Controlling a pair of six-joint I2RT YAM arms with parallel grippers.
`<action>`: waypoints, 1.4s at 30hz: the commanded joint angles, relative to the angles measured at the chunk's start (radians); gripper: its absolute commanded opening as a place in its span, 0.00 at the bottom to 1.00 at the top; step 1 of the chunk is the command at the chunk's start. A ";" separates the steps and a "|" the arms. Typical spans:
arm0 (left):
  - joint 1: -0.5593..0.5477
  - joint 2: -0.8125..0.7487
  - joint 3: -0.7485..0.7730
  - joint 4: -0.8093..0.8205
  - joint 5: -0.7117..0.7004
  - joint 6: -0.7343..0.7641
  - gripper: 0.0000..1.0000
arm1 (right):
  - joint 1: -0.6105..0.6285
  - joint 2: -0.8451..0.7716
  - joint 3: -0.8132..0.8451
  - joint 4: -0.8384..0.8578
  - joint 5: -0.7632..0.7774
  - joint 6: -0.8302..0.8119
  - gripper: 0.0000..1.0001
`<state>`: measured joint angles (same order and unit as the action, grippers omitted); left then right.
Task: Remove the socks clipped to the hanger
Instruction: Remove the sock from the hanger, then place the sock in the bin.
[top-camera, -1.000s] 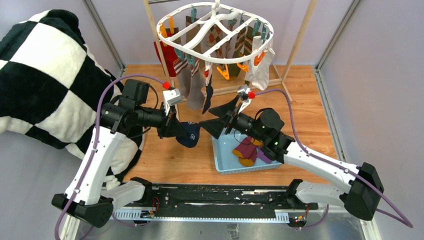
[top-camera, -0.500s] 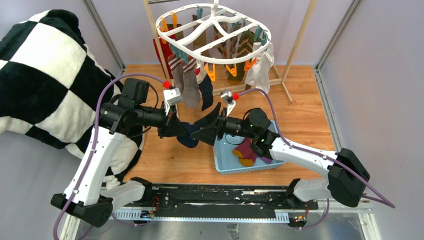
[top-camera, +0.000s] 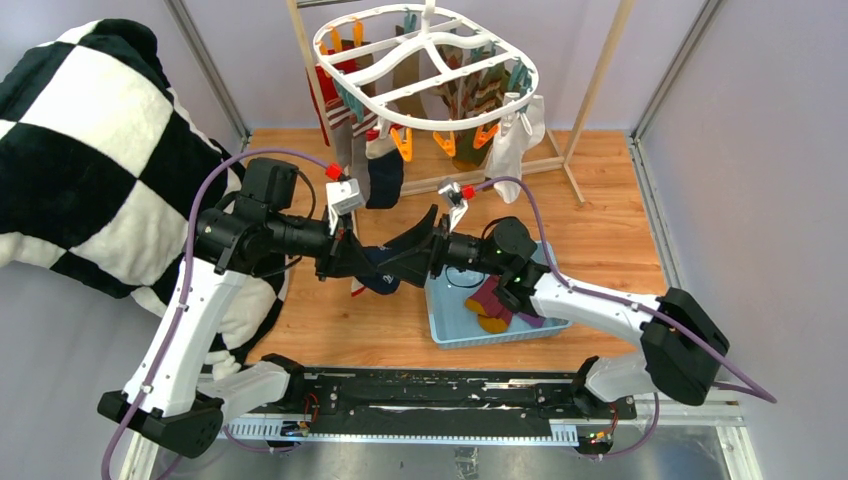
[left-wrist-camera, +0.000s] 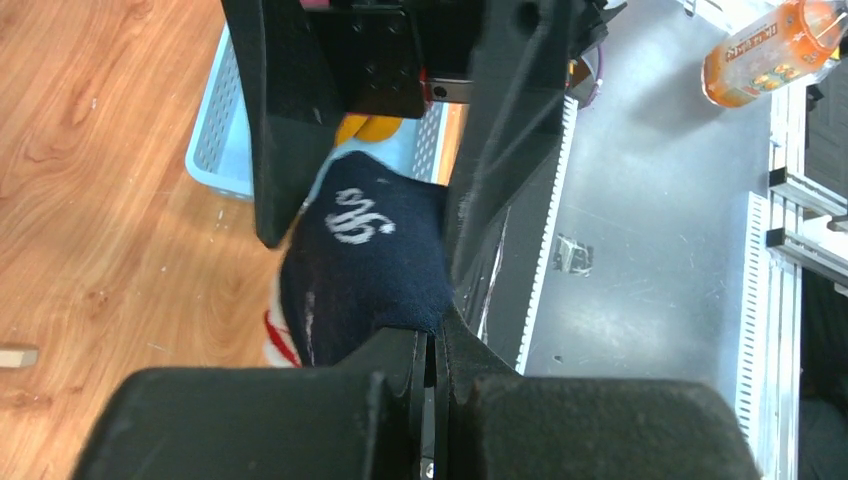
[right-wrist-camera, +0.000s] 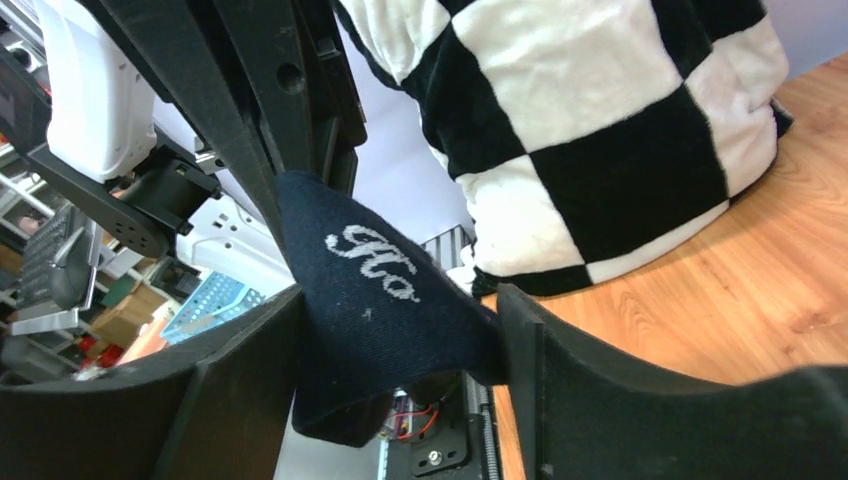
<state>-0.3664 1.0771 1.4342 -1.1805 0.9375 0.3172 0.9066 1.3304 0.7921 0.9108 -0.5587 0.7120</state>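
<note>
The white oval hanger (top-camera: 450, 124) hangs at the back with several socks (top-camera: 385, 175) clipped round its rim. A navy sock (top-camera: 378, 272) with white lettering is off the hanger. My left gripper (top-camera: 352, 265) is shut on its edge, and in the left wrist view that gripper (left-wrist-camera: 437, 335) pinches the navy sock (left-wrist-camera: 365, 250). My right gripper (top-camera: 405, 250) faces it from the right. In the right wrist view the right gripper (right-wrist-camera: 400, 300) stands wide, and the navy sock (right-wrist-camera: 380, 290) fills the gap, touching both fingers.
A light blue bin (top-camera: 450, 335) sits under the right arm with purple and orange socks (top-camera: 495, 300) in it. The checked blanket (top-camera: 90, 150) fills the left side. The wooden rack (top-camera: 600, 80) frames the hanger.
The right arm reached left until its fingers came round the navy sock held by the left gripper, and its jaws narrowed a little. The hanger swung and turned.
</note>
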 joint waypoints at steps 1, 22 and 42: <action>-0.011 -0.016 0.019 -0.002 0.002 -0.003 0.00 | -0.009 0.053 0.006 0.170 -0.060 0.102 0.61; 0.003 0.015 -0.013 -0.005 -0.398 0.005 1.00 | -0.235 -0.436 -0.225 -0.774 0.350 -0.129 0.08; 0.309 0.077 0.019 -0.005 -0.283 -0.030 1.00 | -0.316 -0.529 -0.121 -1.240 0.827 -0.240 0.57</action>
<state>-0.0887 1.1660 1.4242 -1.1835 0.6300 0.2958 0.5941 0.8127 0.6331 -0.2771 0.2394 0.4885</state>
